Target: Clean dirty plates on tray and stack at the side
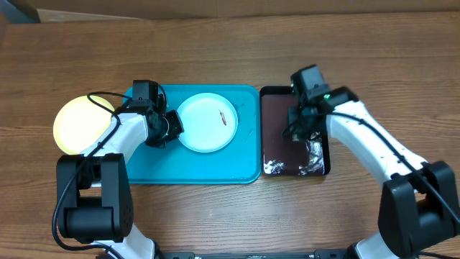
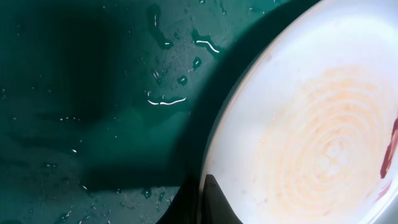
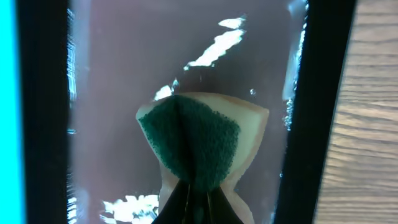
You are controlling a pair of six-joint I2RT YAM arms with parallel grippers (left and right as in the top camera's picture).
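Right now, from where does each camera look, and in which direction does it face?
Overhead: above the table, facing straight down at the tray, white plate and black pan; both arms show.
Left wrist: low over the tray, facing the white plate's rim; two dark fingertips show.
Right wrist: over the black pan, facing down; the right gripper pinches a green sponge.
Shared: overhead and left wrist both show the white plate.
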